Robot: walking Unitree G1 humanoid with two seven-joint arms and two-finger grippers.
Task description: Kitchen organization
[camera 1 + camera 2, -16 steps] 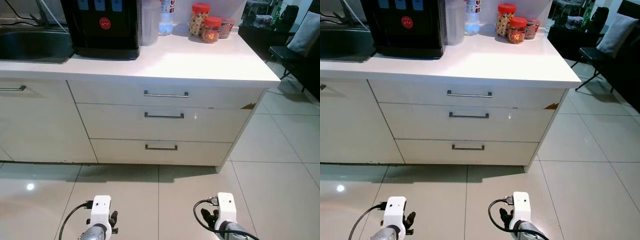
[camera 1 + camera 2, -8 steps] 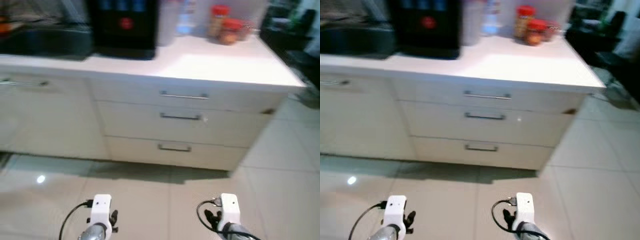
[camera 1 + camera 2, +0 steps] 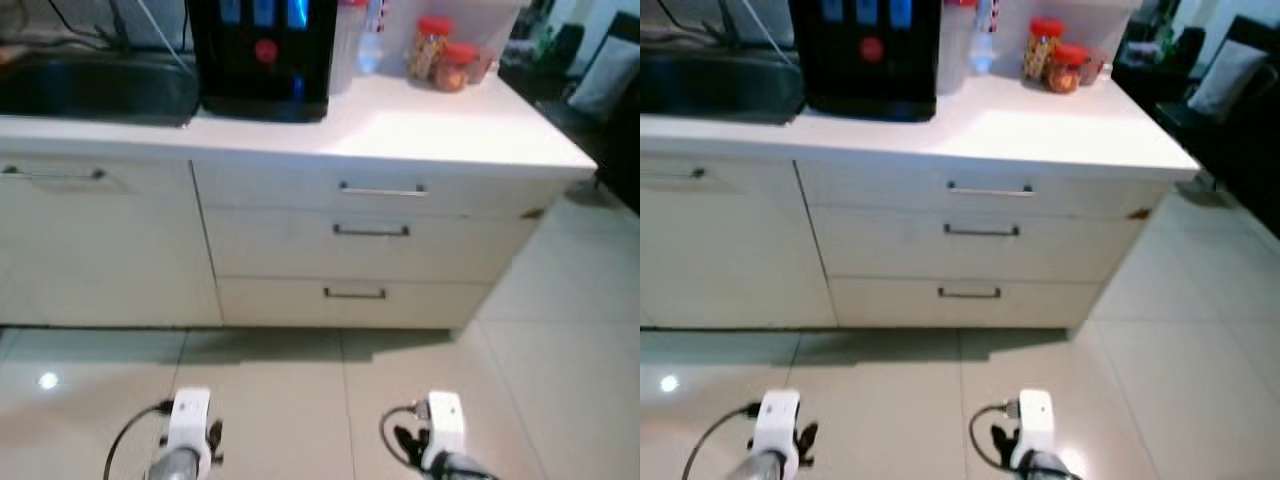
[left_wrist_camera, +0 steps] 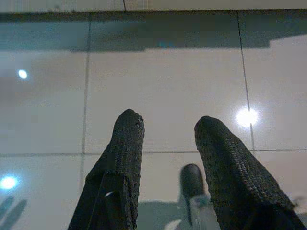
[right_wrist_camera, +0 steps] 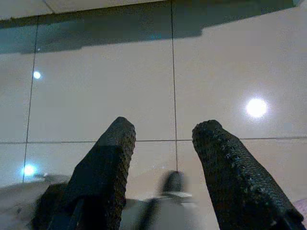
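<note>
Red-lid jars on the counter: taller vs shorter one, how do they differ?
The taller jar stands farther back on the counter; the shorter jar sits in front of it, to its right. The taller jar holds pale, light-brown contents; the shorter jar looks redder through its wall, though blur hides what is inside. Both are clear, upright, capped with red lids, and close together near the counter's back right corner.

The sink point(image 3: 95, 85) at the counter's point(image 3: 450, 140) left end is cut off, and the back-corner jars point(image 3: 440, 60) are blurred.
</note>
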